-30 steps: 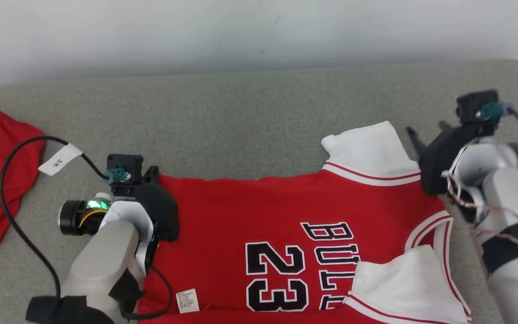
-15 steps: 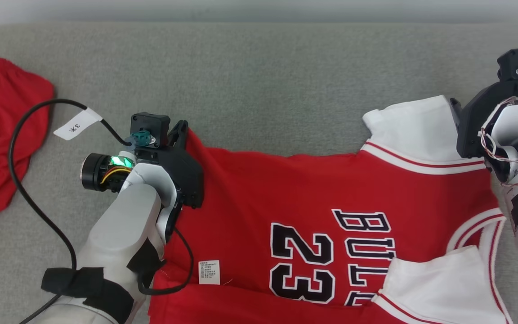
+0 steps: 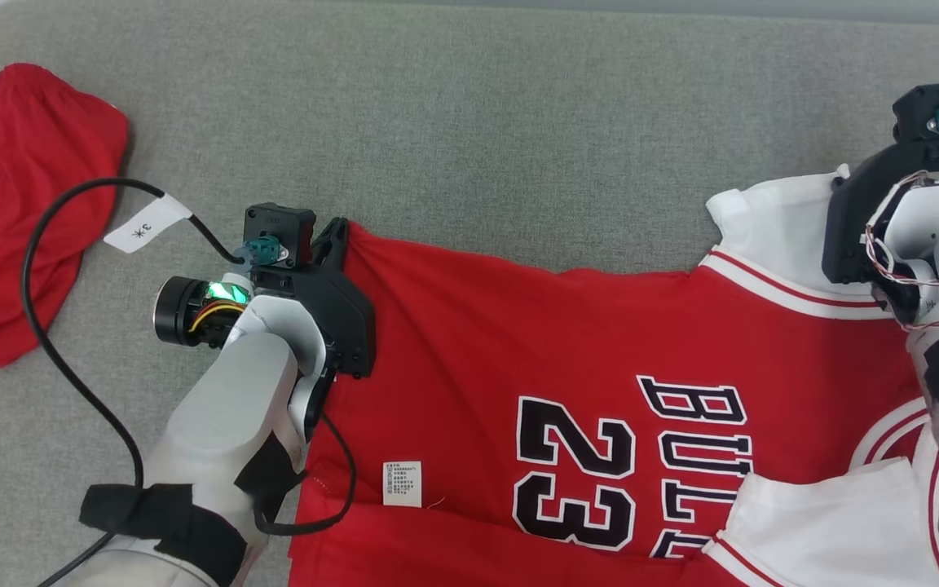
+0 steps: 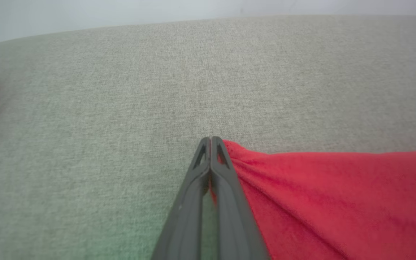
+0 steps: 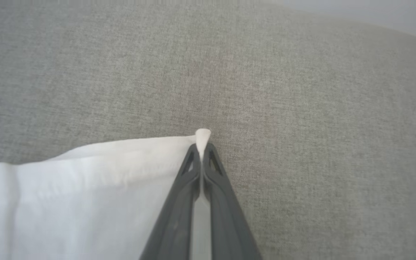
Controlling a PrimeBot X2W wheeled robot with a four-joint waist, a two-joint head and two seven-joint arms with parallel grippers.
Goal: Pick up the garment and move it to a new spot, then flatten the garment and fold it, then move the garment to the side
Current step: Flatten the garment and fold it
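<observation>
The garment [image 3: 567, 326] is a red basketball jersey with white sleeves, black "BULLS" and "23", spread over a grey cushion. My left gripper [image 3: 337, 232] is shut on its red far-left corner; in the left wrist view the closed fingers [image 4: 211, 142] pinch red cloth [image 4: 330, 195]. My right gripper [image 3: 843, 181] is shut on the far corner of the white sleeve [image 3: 771, 228]; in the right wrist view a tip of white fabric [image 5: 85, 187] sticks out past the closed fingertips [image 5: 201, 147].
A second red cloth [image 3: 5, 212] lies crumpled at the far left of the grey cushion [image 3: 518, 130]. A black cable with a white tag [image 3: 147, 227] loops beside my left arm. A pale wall runs behind the cushion.
My right gripper came in over the white sleeve corner and shut on it. The head camera tilted down, so the whole scene shifted. The left gripper kept its hold on the red corner.
</observation>
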